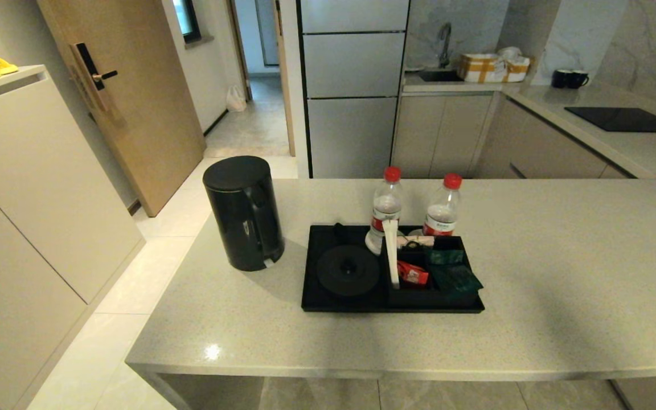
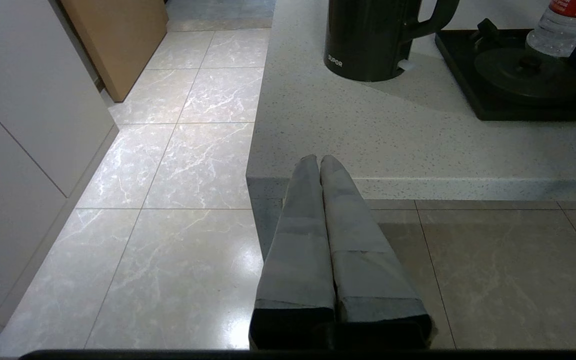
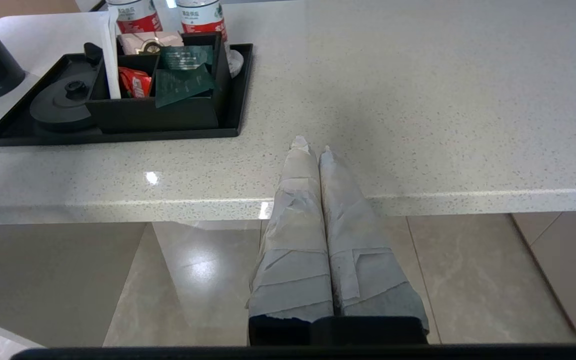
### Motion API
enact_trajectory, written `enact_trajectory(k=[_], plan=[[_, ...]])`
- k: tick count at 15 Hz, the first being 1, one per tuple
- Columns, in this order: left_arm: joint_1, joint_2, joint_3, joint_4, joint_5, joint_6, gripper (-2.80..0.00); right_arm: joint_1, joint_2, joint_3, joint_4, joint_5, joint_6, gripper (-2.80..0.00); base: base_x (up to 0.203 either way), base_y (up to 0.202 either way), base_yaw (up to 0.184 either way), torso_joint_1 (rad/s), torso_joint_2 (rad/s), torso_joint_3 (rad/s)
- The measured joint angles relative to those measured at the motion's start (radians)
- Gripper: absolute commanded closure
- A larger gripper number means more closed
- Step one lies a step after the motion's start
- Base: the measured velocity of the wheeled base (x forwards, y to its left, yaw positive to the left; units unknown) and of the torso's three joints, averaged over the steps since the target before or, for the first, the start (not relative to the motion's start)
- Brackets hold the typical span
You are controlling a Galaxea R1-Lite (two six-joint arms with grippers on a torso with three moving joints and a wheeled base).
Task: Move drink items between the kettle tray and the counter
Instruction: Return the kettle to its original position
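Note:
The black kettle [image 1: 244, 212] stands on the counter [image 1: 561, 273] to the left of the black tray [image 1: 312, 296], off its round base [image 1: 348, 271]. Two clear water bottles with red caps, one [image 1: 386, 210] and another [image 1: 443, 208], stand at the tray's far side behind the sachet box [image 1: 434, 272]. My left gripper [image 2: 319, 161] is shut and empty, held before the counter's near left corner, with the kettle [image 2: 370, 37] ahead. My right gripper [image 3: 312, 149] is shut and empty at the counter's front edge, right of the tray [image 3: 118, 135]. Neither arm shows in the head view.
The sachet box holds red and green packets and a white stick [image 1: 391, 256]. Behind the counter is a second counter with a black cooktop [image 1: 624, 119], a sink and mugs. A tiled floor [image 2: 168, 165] and cabinets lie to the left.

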Motion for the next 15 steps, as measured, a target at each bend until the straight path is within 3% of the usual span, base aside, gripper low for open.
enact_trajectory(k=[15], plan=[[0.0, 0.0, 0.0, 0.003, -0.006, 0.017, 0.0, 0.0, 0.0, 0.0, 0.0, 0.0, 0.0, 0.0, 0.0, 0.0, 0.0, 0.0, 0.0, 0.0]])
